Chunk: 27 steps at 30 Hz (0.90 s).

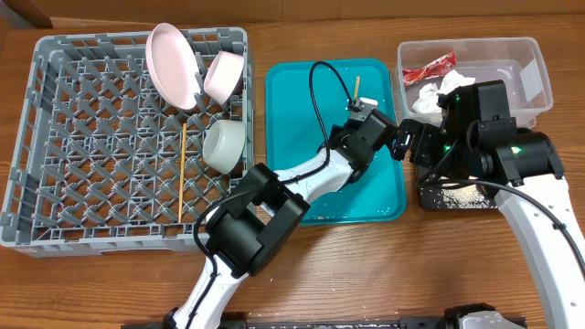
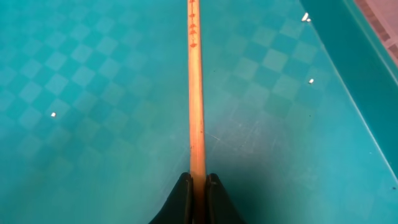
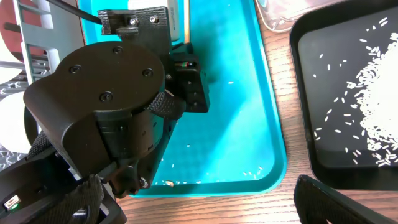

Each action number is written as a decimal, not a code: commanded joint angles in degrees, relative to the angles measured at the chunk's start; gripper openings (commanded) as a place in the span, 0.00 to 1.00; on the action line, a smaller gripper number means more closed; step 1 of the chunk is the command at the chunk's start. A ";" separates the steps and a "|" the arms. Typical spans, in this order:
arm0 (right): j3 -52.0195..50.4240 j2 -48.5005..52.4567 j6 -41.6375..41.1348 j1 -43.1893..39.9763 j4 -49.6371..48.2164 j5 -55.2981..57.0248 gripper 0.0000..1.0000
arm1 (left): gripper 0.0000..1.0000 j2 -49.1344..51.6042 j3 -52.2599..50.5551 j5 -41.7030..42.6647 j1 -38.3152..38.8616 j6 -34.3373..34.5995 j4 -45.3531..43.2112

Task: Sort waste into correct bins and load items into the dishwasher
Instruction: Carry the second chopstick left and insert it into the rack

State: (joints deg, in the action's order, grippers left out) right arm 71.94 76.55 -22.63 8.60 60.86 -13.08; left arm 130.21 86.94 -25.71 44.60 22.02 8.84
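Nearest the left wrist camera, the left gripper [image 2: 198,186] is seen with its two dark fingers pressed together on the near end of a chopstick [image 2: 196,93], which is pinched between them and runs straight away over the teal tray [image 2: 93,93]. The stick is thin, pale wood with small reddish marks towards its far end; whether it touches the tray cannot be told. From overhead, the left arm [image 1: 302,178] is stretched from the table's front edge across the tray, its wrist bent towards the tray's far right part. The right gripper [image 3: 199,193] is held high beside the tray's right edge, jaws spread wide and holding nothing. Its camera shows a few stray grains on the teal tray and the rice [image 3: 379,106] scattered in the black tray [image 3: 323,143]. Farther back, a red wrapper [image 1: 430,68] and a tissue [image 1: 439,87] lie in the clear tub [image 1: 539,68]. At the left, the dish rack [image 1: 91,137] holds a second chopstick [image 1: 183,169], a pink plate [image 1: 171,64], a pink bowl [image 1: 224,75] and a white cup [image 1: 224,144].
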 commanded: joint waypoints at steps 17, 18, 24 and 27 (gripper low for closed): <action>1.09 -0.26 0.17 -0.37 -0.28 0.42 1.00 | 0.04 -22.40 -1.55 16.24 -12.66 -5.60 20.52; 1.09 -0.26 0.17 -0.37 -0.28 0.42 1.00 | 0.04 -24.79 -1.53 16.39 -13.55 -5.60 21.90; 1.09 -0.26 0.17 -0.37 -0.28 0.39 1.00 | 0.04 -39.69 -1.53 16.74 -19.82 -5.77 32.57; 1.09 -0.26 0.17 -0.37 -0.28 0.42 1.00 | 0.04 -45.53 -1.53 16.15 -23.93 -6.78 39.80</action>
State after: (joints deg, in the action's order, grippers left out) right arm 71.94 76.55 -22.63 8.60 60.93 -13.08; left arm 90.98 84.99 -10.22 25.08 17.32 44.21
